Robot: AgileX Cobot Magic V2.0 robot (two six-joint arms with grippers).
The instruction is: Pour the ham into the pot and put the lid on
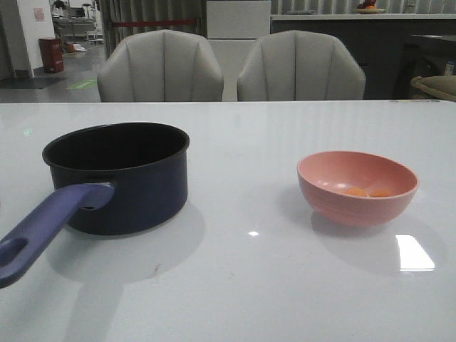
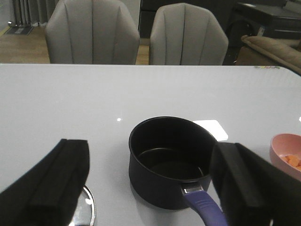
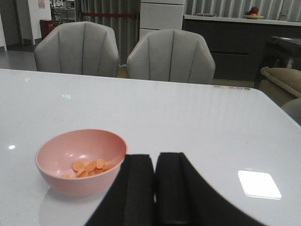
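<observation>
Nothing begun, by the look of it; pouring step first, lid step after.

Pot (image 1: 117,174) upright on table (image 1: 242,285), on robot's left side; black inside looks bare in left wrist view; long purple-blue handle (image 1: 43,224) pointing toward robot and leftward.

Pink bowl (image 1: 357,187) upright on robot's right side, well apart from pot; ham (image 3: 89,167) lying in bowl bottom as small flat orange pcs; more than a couple visible from right wrist cam.

Lid (image 2: 84,212) barely seen: arc of shiny rim on table near pot, at left wrist view's edge, mostly hidden behind a finger; knob not visible; out of front view.

Left gripper (image 2: 150,188) spread wide, grasping nothing; pot visible between fingers but clearly beyond them; no contact.

Right gripper (image 3: 155,188) clenched, fingers pressed together w/ nothing between; bowl just beside and beyond; no contact.

Neither arm in front view.

Judgement on next move: right gripper to part fingers, close in on bowl rim, pinch wall firmly; lift, carry across to above pot mouth, tip so pcs slide in; bowl smooth and round, so slip or early tilt = spill risk. Lid pickup by knob likely falls to left arm afterward.
</observation>
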